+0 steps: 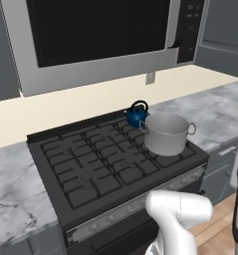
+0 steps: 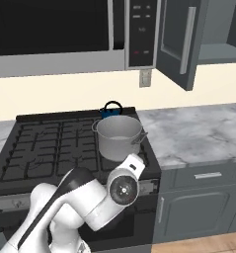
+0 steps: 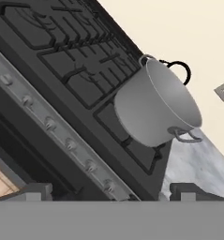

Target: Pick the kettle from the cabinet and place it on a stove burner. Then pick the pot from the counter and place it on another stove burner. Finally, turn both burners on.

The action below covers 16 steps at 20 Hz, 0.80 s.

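The dark-blue kettle [image 1: 136, 115] stands on the back right stove burner, and in the right base view the kettle [image 2: 111, 109] is half hidden behind the pot. The grey pot [image 1: 166, 132] [image 2: 118, 138] [image 3: 155, 105] sits on the front right burner [image 1: 170, 158], just in front of the kettle. Only the kettle's black handle [image 3: 181, 70] shows past the pot in the hand view. My gripper [image 3: 114, 192] hangs in front of the stove's silver knob strip [image 3: 52, 126], below and apart from the pot. It is open with nothing between its fingertips [image 3: 36, 191].
The cabinet door [image 2: 181, 42] stands open at the upper right, over the marble counter [image 2: 198, 133] [image 1: 222, 112]. A microwave [image 1: 100, 35] hangs above the cooktop. The left burners [image 1: 85, 159] are bare. My white arm [image 2: 90, 197] fills the space before the oven front.
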{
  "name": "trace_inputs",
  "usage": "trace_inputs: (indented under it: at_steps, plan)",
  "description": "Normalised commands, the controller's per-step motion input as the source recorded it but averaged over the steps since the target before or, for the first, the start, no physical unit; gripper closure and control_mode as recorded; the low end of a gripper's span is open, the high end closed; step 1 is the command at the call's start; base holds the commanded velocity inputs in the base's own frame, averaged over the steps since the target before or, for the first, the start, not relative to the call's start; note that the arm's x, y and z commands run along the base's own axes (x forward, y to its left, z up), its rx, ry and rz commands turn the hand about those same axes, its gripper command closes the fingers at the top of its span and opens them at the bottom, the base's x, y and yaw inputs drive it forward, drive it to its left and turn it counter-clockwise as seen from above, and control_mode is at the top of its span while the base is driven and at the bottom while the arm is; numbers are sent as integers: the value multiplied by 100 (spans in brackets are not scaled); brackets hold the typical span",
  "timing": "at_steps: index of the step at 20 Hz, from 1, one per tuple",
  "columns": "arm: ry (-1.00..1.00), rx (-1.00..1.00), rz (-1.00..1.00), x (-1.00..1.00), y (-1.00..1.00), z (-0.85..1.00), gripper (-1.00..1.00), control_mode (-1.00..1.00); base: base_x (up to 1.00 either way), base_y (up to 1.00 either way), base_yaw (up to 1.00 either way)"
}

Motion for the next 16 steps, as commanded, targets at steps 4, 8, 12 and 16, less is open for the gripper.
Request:
trace_inputs:
  at_steps: [4,8,12,16]
  plan:
    - [-8,10,-3,-18,10,-12,-100,-100,0,0,0]
    - [-2,12,-3,-18,8,-9,-100,-100,0,0,0]
    - [-1,16,-3,-19,10,-9,-100,-100,0,0,0]
    - [-2,17,-2,-14,16,-15,-100,-100,0,0,0]
